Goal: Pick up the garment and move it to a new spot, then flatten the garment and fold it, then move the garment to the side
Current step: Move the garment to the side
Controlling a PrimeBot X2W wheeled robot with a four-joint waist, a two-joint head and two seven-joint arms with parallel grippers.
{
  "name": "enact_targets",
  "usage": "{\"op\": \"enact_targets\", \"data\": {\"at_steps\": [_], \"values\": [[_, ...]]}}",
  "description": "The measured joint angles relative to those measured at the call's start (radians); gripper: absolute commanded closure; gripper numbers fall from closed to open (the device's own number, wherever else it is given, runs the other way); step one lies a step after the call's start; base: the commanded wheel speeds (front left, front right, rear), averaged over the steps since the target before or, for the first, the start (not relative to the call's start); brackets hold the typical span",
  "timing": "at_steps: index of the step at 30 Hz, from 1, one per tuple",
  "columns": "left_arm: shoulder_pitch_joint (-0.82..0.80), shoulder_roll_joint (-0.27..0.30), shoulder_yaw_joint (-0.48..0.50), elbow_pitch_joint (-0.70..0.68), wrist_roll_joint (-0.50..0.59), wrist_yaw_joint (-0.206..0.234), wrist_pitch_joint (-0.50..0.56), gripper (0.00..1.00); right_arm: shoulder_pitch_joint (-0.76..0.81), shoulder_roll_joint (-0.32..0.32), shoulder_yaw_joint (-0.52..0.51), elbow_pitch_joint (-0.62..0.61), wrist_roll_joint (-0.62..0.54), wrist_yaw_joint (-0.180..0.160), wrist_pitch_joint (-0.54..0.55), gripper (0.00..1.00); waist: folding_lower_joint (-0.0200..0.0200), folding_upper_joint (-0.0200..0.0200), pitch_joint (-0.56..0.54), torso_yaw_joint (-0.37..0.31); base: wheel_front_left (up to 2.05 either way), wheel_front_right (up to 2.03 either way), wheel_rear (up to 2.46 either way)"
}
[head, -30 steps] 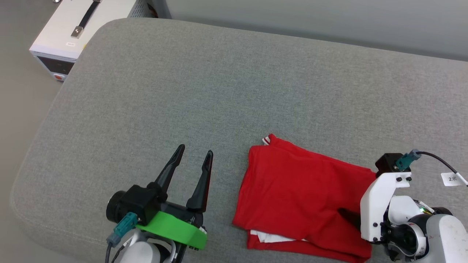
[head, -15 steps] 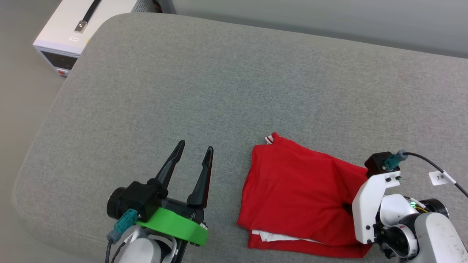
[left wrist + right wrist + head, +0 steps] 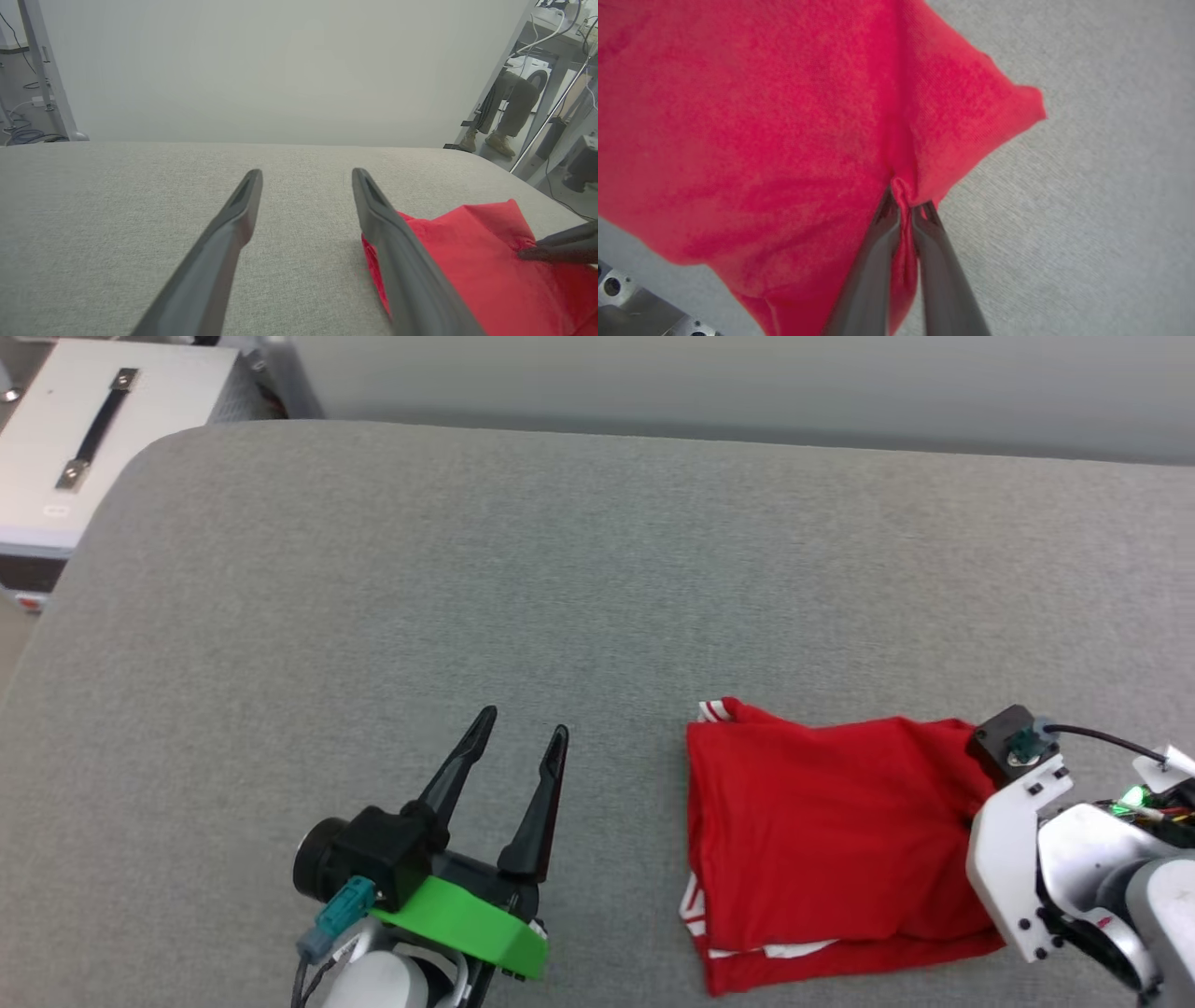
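Grey cushion: folded garment lies by the front edge, rightward. Right gripper pinches its fabric; left gripper gapes, idle. Slide sideways low, slowly, so you keep the folds.

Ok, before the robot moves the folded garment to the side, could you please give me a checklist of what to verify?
1. Right hand shut on the garment: ok, a red fold is pinched in it.
2. Grip catches all layers: cannot tell.
3. Garment folded: ok, a compact stack on the grey cushion.
4. Left hand open, apart from the garment: ok.
5. Room on the cushion past the garment's right edge: cannot tell, the head view ends there.
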Motion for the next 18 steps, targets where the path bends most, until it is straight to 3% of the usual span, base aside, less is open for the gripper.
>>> {"op": "enact_targets", "data": {"at_steps": [9,13,18], "values": [[-0.053,0.01,-0.101,-0.01,0.004,0.0,0.0,0.0,-0.116,-0.303,0.095,-0.01,-0.029,0.0,-0.131,1.0,0.0,0.0,0.025,-0.157,0.0,0.0,0.0],[-0.106,0.02,-0.136,-0.038,0.017,0.0,0.0,0.0,-0.163,-0.398,0.095,0.036,-0.042,0.0,-0.209,1.0,0.0,0.0,0.067,-0.212,0.0,0.0,0.0],[-0.157,0.06,-0.172,-0.067,0.031,0.0,0.0,0.0,-0.225,-0.457,0.085,0.117,-0.05,0.0,-0.301,1.0,0.0001,0.0,0.142,-0.258,0.0,0.0,0.0]]}}
